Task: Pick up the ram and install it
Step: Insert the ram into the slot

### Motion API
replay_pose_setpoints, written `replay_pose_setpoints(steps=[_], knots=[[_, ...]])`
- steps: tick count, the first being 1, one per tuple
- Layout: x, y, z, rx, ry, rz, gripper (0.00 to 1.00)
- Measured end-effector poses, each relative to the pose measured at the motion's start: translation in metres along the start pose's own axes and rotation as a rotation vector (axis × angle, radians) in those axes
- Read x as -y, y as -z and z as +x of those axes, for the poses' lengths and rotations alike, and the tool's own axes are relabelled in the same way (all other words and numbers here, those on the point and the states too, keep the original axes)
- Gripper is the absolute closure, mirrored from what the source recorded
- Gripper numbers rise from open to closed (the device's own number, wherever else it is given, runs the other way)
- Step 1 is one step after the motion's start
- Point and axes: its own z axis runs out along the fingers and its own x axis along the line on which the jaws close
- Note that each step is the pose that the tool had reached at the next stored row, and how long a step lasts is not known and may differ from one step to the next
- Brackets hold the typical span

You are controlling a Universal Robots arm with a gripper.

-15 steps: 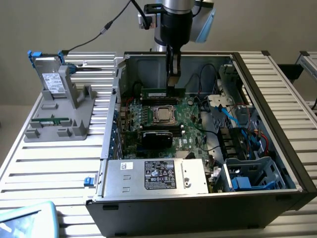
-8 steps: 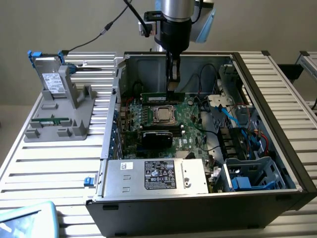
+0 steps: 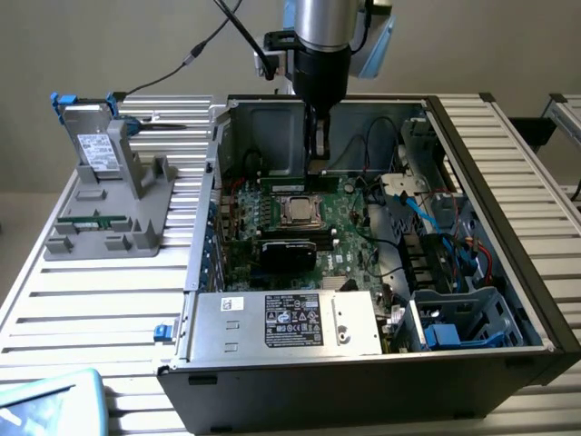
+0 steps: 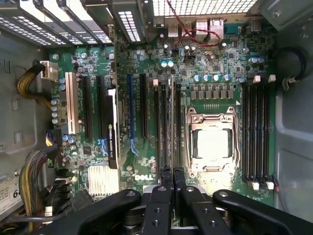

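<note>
**Worktop** (image 3: pixel 109 291): slatted metal surface. It carries the computer case and, at the exterior view's left, a grey stand.

**Computer case** (image 3: pixel 363 381): black tower lying on its side with the panel off and the interior exposed.

**Motherboard** (image 3: pixel 349 227) (image 4: pixel 230 54): green, flat on the case floor. The processor socket (image 3: pixel 297 211) (image 4: pixel 212 144) sits near the middle, with rows of long black memory slots along two opposite sides of it.

**Grey stand** (image 3: pixel 136 204): well apart from the arm. It holds a boxy drive (image 3: pixel 91 136) with blue tabs.

**Gripper** (image 3: pixel 316 163) (image 4: pixel 172 174): lowered into the case over the slot row beside the socket. The black fingers (image 4: pixel 165 181) are drawn nearly together and pinch the ram edge-on near one end.

**Ram** (image 3: pixel 286 183) (image 4: pixel 171 122): a long, thin stick held between the fingers and lying along one slot of that row, just beside the socket. Whether its lower edge has entered the slot cannot be told.
- Handling, as judged: light, stiff along its length and thin across, so likely to crack or bend if twisted or pushed in at a tilt.
- The flat faces are smooth and carry small parts, and the contact edge is delicate.
- Best held across the two faces at the upper edge and kept square to the slot.
</note>
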Motion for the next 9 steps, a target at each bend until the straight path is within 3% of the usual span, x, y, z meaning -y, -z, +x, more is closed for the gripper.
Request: replay_pose_setpoints(steps=[4, 9], knots=[[0.0002, -0.0023, 0.0044, 0.0006, 0.0, 0.0, 0.87], [0.0003, -0.009, 0.0061, 0.0055, 0.0, 0.0006, 0.87]])
